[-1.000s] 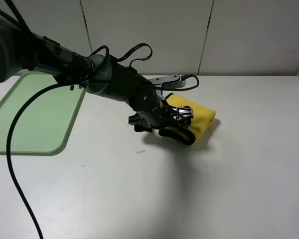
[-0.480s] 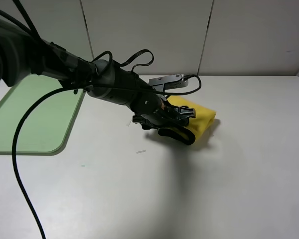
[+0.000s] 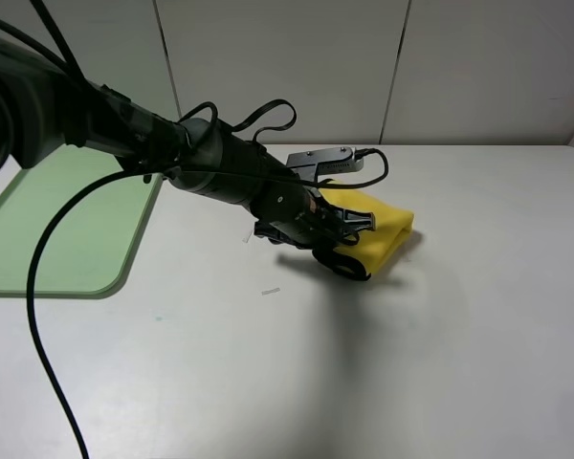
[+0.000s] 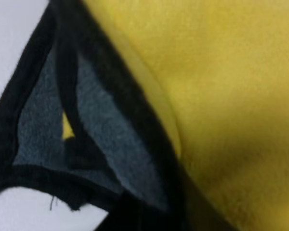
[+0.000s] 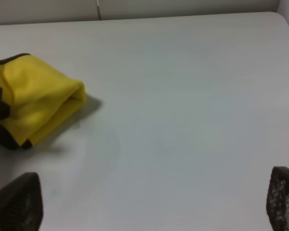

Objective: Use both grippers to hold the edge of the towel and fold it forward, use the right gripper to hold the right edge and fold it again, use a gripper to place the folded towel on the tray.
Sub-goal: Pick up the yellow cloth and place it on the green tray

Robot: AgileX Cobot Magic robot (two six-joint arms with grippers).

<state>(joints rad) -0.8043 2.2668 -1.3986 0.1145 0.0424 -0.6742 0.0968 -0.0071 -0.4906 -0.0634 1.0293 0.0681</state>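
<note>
The towel (image 3: 383, 229), bright yellow plush folded into a thick bundle with black trim and grey underside, lies on the white bench (image 3: 411, 363). We see the left gripper (image 3: 349, 229) clenched on its near edge; the right gripper (image 5: 149, 202) is spread wide, holding nothing.

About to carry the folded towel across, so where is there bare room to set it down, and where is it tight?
The tray looks bare where visible, though the left arm hides its far corner. The table is open nearer the camera and right of the towel. It is crowded only at the towel, under the left gripper.
</note>
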